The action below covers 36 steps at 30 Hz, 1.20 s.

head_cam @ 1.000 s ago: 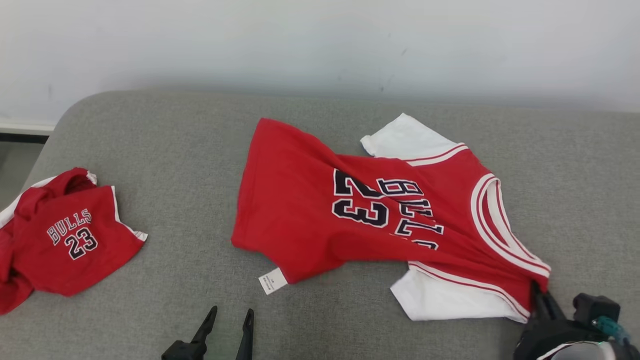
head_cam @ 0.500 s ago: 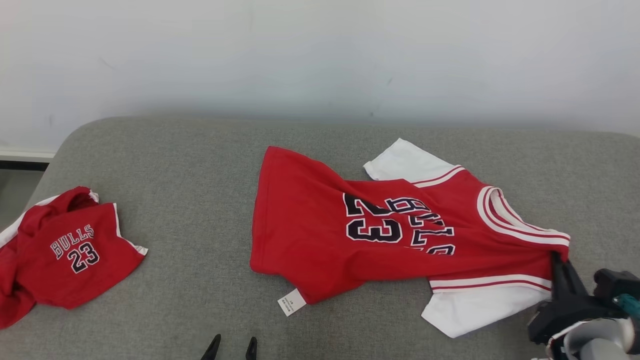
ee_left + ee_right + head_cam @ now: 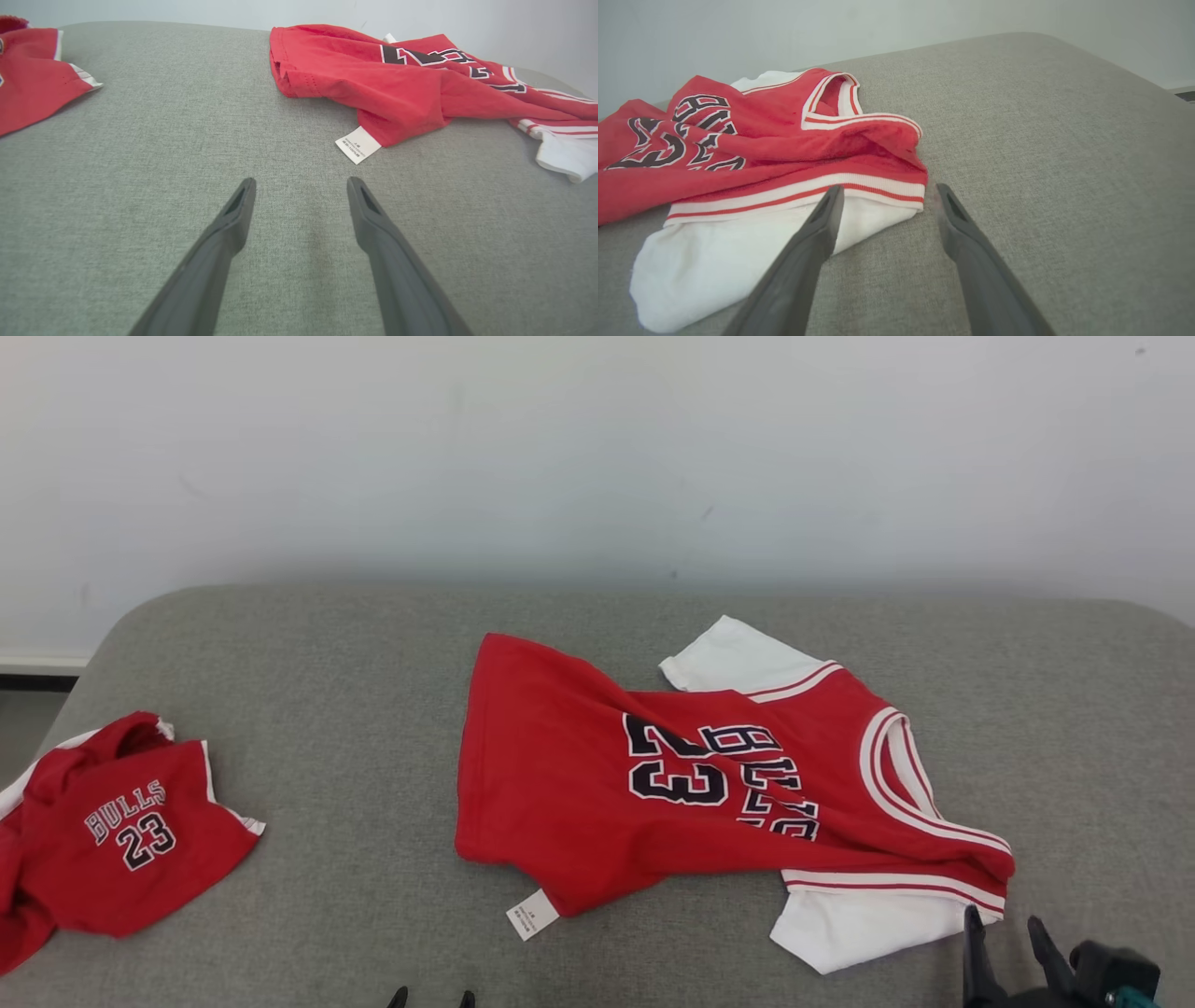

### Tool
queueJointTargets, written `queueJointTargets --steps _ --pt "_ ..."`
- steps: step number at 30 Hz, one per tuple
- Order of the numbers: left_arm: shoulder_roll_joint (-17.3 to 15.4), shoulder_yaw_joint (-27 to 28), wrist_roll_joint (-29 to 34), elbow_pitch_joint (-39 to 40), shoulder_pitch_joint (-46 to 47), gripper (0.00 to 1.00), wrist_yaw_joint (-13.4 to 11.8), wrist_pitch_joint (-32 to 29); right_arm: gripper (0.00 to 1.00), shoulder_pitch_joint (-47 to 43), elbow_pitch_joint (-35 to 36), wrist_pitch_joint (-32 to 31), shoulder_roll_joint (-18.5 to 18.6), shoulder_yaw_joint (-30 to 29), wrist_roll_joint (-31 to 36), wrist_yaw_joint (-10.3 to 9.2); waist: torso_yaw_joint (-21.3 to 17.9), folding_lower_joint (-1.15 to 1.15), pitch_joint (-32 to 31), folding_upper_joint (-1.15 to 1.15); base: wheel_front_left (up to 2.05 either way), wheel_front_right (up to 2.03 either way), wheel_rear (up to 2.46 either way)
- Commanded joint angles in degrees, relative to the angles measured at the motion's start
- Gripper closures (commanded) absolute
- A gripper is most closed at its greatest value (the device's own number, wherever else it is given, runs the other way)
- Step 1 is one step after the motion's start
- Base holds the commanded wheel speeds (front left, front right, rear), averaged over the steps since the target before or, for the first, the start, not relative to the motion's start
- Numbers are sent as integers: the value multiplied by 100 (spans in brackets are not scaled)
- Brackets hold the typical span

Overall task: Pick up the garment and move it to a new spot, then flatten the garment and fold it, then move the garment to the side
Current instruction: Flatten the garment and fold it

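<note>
Your red Bulls jersey (image 3: pixel 709 793) lies crumpled across the middle of the grey cushion (image 3: pixel 327 709), with the neckline toward your right and the hem toward your left. The body is twisted, and a ridge of cloth runs through the lettering.

Your right gripper (image 3: pixel 889 186) sits just beside the near white sleeve (image 3: pixel 738 247), its fingers apart and holding nothing. Your left gripper (image 3: pixel 301 182) is spread wide too, low over bare cushion, with the care label (image 3: pixel 357 144) close ahead of it.

The jersey looks set down in its spot, so I'd say flattening is the step in hand. For that you'd want one grip at the hem corner by the label and one at the near shoulder, then draw them apart to pull out the twist.

The other Bulls jersey (image 3: pixel 121 831) is well away on the left.
</note>
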<state>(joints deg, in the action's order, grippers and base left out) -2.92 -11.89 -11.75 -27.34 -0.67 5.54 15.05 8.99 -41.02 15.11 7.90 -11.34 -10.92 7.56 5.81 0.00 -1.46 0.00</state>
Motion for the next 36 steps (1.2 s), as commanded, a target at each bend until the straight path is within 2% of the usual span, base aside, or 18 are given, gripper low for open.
queueJointTargets --steps 1,10,19,25,27,28,36 --pt "3 26 -10 22 -69 0 -19 19 0 -125 86 5 -79 13 -35 -15 -92 0 -61 0 0 0 0" --pt "3 -77 -37 50 -45 0 9 19 0 -619 378 5 -345 696 -359 -15 -170 0 18 0 0 0 0" --pt "4 -30 79 -44 -36 0 39 19 0 -382 182 5 -438 1043 -723 -15 -7 0 83 0 0 0 0" --pt "3 -42 100 -67 -12 0 72 19 0 -180 -44 5 -483 1060 -958 -15 69 0 102 0 0 0 0" --pt "4 -65 100 -74 -3 0 82 19 84 -127 -137 5 -485 1094 -1010 -15 91 0 108 0 0 0 0" --pt "3 -68 97 -80 -3 0 88 19 100 -102 -162 5 -485 1107 -1025 -15 99 0 110 0 0 0 0" --pt "3 6 112 -124 -65 0 89 19 100 -150 -174 4 -437 1023 -1070 -15 24 0 87 0 0 0 0"
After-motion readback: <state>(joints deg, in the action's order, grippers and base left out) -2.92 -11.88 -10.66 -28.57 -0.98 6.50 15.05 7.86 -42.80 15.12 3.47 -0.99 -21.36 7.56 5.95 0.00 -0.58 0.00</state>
